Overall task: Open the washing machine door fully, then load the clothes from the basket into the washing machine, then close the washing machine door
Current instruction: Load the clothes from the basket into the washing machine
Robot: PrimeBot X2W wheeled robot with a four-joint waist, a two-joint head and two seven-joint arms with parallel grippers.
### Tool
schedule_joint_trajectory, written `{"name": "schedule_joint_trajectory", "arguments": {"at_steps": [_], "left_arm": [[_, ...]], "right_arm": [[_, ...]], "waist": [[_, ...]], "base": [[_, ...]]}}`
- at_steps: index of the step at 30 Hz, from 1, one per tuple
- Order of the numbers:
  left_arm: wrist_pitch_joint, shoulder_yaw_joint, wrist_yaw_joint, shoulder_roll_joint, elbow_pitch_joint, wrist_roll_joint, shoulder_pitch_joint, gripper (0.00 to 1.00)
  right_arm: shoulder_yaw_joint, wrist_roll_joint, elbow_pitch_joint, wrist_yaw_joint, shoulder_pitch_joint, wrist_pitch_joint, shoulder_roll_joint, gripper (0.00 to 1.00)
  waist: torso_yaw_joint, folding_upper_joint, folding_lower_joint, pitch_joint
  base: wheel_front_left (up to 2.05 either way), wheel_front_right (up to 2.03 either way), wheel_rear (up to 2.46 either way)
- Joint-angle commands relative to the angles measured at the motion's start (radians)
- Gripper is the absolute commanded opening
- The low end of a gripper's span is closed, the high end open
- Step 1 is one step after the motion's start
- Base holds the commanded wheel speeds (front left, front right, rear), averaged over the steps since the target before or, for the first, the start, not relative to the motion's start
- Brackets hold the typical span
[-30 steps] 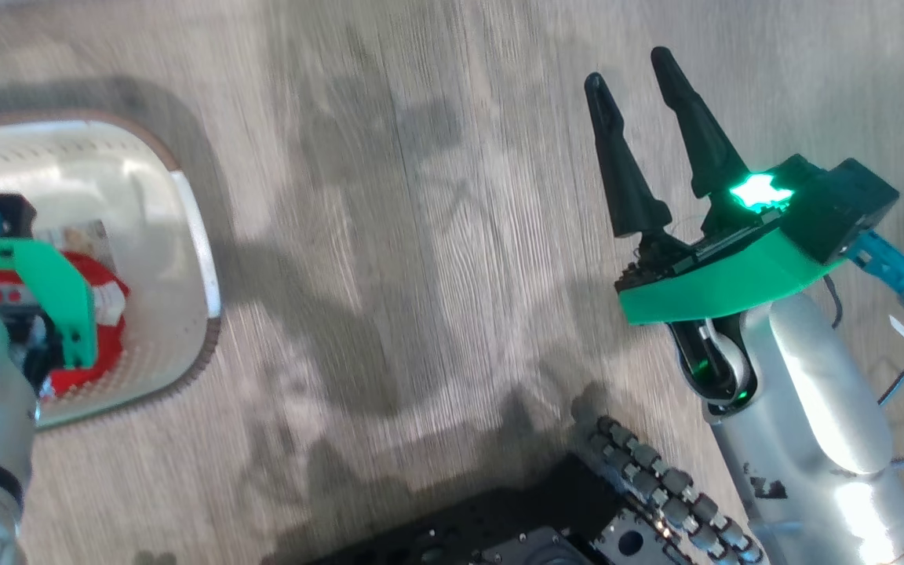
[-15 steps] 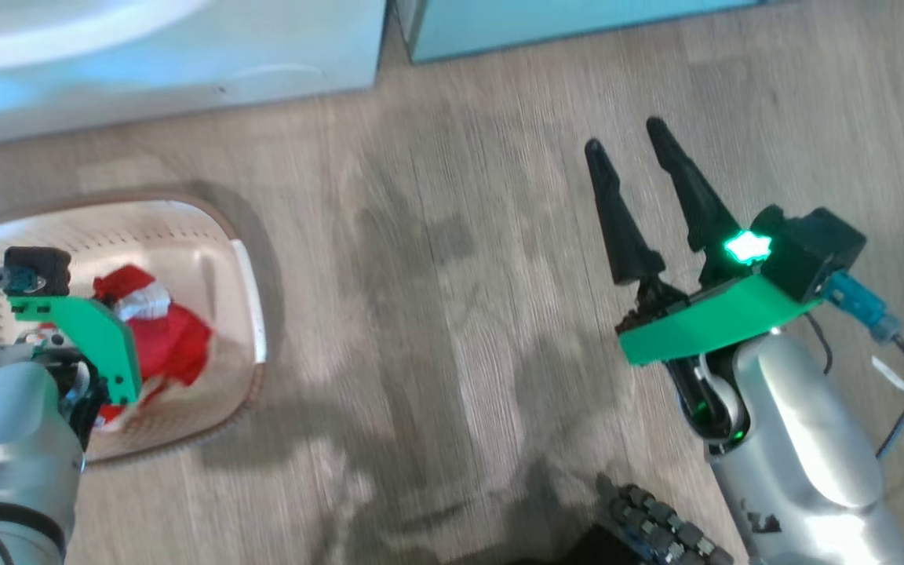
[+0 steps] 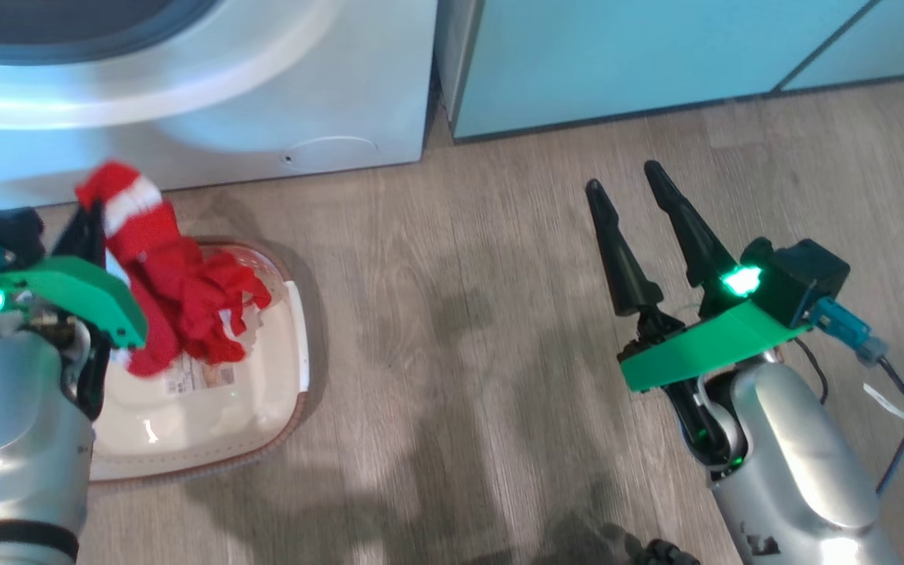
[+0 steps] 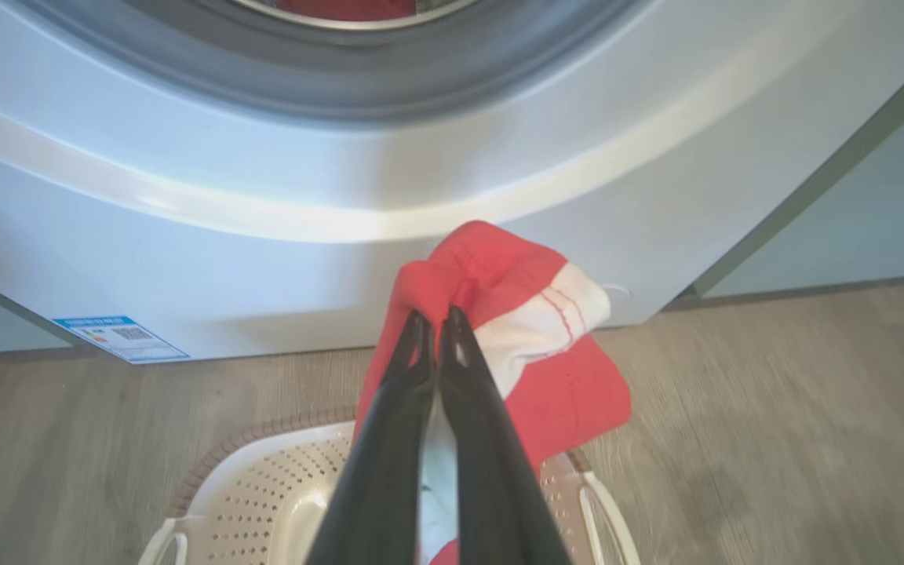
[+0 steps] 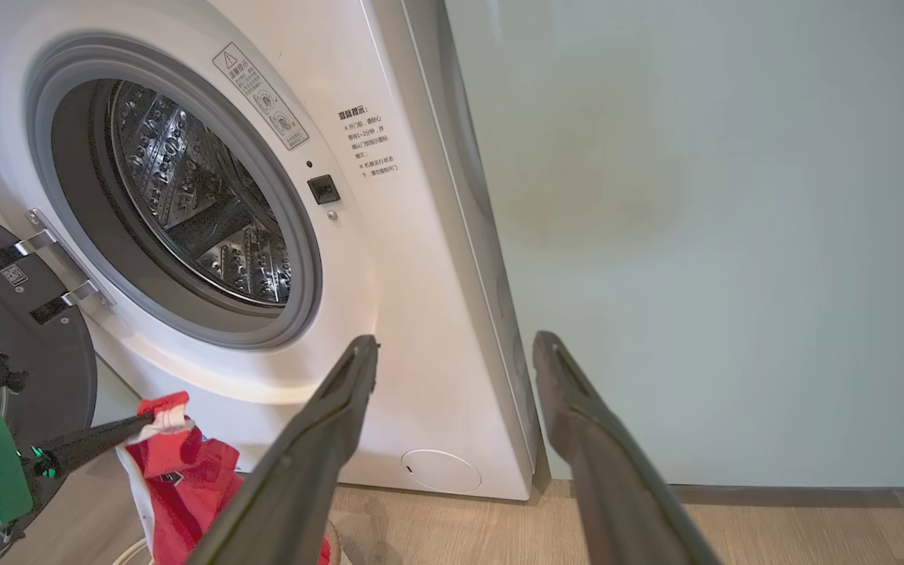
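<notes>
the clothes (image 3: pixel 177 290): one bunch of red fabric with white trim, gripped at its upper end and hanging free. whether the bunch is one garment or several cannot be told. its lower folds hang just above the floor of the basket (image 3: pixel 300 353), over the paper label (image 3: pixel 197 377) stuck there.

left claw (image 4: pixel 438 320): clenched on the clothes, both fingers pressed together with the red cloth folded over the tips. it points toward the white front of the washing machine (image 3: pixel 264 94), below the grey gasket.

right claw (image 3: pixel 622 178): released, fingers spread, nothing between them. it hangs over bare floor, well apart from the basket and the clothes.

the washing machine door (image 5: pixel 44 353): swung open on its hinge at one side, leaving the steel drum (image 5: pixel 201 212) exposed. a strip of red shows inside the opening at the top edge of the left wrist view.

surface and room: the basket stands on a grey wood-look floor (image 3: pixel 460 314), just in front of the machine. pale green cabinets (image 3: pixel 617 63) adjoin the machine.

count: one basket, one washing machine, one door, one held bunch of clothes, two claws, one blue sticker (image 4: pixel 118 337), one round flap (image 3: pixel 330 149).
</notes>
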Motion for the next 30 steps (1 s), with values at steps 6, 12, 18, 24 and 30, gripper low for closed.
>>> {"name": "schedule_joint_trajectory", "arguments": {"at_steps": [6, 12, 18, 24, 30], "left_arm": [[-0.014, 0.117, 0.026, 0.009, -0.354, 0.007, 0.103, 0.00], [-0.014, 0.188, 0.014, -0.038, -0.626, 0.041, 0.182, 0.00], [-0.014, 0.244, -0.012, -0.097, -0.777, 0.069, 0.239, 0.00], [-0.014, 0.289, -0.036, -0.156, -0.854, 0.091, 0.287, 0.00], [-0.014, 0.305, -0.048, -0.198, -0.866, 0.087, 0.349, 0.00]], "right_arm": [[0.002, -0.019, -0.021, 0.000, 0.023, -0.006, 0.007, 1.00], [0.001, -0.020, -0.018, 0.000, 0.025, -0.006, 0.007, 1.00], [0.002, -0.016, -0.014, 0.000, 0.033, -0.006, 0.007, 1.00], [-0.002, -0.018, -0.009, 0.000, 0.039, -0.006, 0.007, 1.00], [-0.002, -0.017, -0.003, 0.000, 0.047, -0.006, 0.007, 1.00]], "waist": [[0.020, -0.0001, 0.0001, -0.037], [0.024, -0.0001, 0.0001, -0.061], [0.017, -0.0001, 0.0001, -0.085], [0.006, -0.0001, 0.0001, -0.110], [-0.004, -0.0001, 0.0001, -0.136]], "base": [[0.00, 0.00, 0.00], [0.00, 0.00, 0.00], [0.00, 0.00, 0.00], [0.00, 0.00, 0.00], [0.00, 0.00, 0.00]]}}
